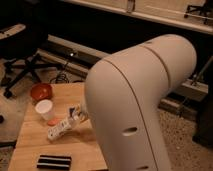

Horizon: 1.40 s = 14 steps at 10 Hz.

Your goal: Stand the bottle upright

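Observation:
The bottle (59,129) is small, white and elongated with dark label marks. It is held above the wooden table (30,145), slanting, with its right end in the gripper. My gripper (78,116) is at that right end, just left of the big white arm housing (140,100), which hides the rest of the arm and the table's right side.
A white paper cup (45,109) stands just up and left of the bottle, with a red bowl (41,91) behind it. A small orange thing (52,122) lies beside the bottle. A black block with white stripes (54,161) lies near the front edge. An office chair (22,65) stands at the far left.

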Tool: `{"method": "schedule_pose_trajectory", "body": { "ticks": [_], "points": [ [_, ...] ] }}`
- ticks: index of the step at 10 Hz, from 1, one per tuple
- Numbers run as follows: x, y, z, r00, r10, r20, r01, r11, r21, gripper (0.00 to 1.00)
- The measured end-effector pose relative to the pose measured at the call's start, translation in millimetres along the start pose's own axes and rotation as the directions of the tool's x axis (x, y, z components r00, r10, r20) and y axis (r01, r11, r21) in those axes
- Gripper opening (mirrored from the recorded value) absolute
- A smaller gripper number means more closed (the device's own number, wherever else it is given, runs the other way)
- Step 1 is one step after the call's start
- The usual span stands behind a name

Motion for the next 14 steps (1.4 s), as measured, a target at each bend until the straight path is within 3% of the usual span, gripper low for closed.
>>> {"method": "schedule_pose_trajectory", "body": {
  "ticks": [8, 14],
  "points": [
    [-7, -18, -69, 0.984, -0.071, -0.165, 0.063, 0.996, -0.056, 0.27],
    [-2, -12, -97, 0.958, -0.095, -0.272, 0.054, 0.987, -0.153, 0.27]
  ]
}}
